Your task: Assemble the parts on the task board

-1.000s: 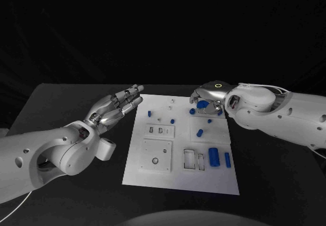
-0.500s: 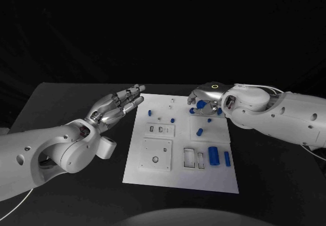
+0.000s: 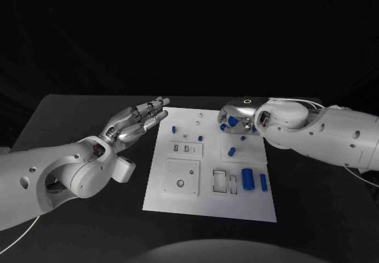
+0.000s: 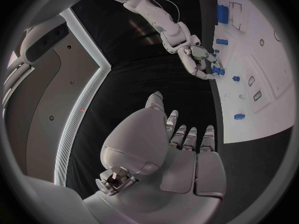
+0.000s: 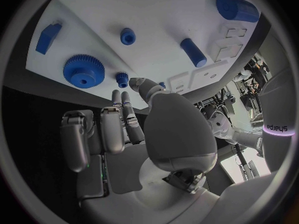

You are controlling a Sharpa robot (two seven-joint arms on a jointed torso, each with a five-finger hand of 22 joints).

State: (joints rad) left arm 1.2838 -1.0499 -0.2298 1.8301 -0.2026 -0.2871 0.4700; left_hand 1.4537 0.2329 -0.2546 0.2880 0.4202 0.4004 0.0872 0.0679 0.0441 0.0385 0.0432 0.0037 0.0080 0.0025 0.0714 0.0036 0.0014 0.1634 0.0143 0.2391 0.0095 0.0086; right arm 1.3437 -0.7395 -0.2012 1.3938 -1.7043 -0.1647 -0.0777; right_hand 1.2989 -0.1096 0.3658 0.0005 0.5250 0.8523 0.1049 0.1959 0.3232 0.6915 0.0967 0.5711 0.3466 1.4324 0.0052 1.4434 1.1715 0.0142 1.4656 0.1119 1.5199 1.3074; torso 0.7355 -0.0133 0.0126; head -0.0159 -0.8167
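Observation:
The white task board (image 3: pixel 237 204) lies in the middle of the table. My right hand (image 3: pixel 237 117) hovers over its far right corner, fingers apart and bent down, holding nothing. Under it lie a large blue gear (image 5: pixel 82 71) and a small blue toothed part (image 5: pixel 122 76), the latter just off the fingertips (image 5: pixel 118 95). A blue peg (image 5: pixel 193 52), a small blue knob (image 5: pixel 127 36) and a blue block (image 5: pixel 49 37) lie nearby. My left hand (image 3: pixel 139 121) is raised beside the board's far left corner, fingers stretched out and empty.
Nearer me the board carries a thick blue cylinder (image 3: pixel 248 179), a slim blue bar (image 3: pixel 264 183) and a slanted blue peg (image 3: pixel 232 152), beside white recessed blocks (image 3: pixel 182 178). Black table (image 3: pixel 87 109) surrounds the board.
My right hand has shifted slightly left over the blue gear and now covers more of it. The left hand has barely moved.

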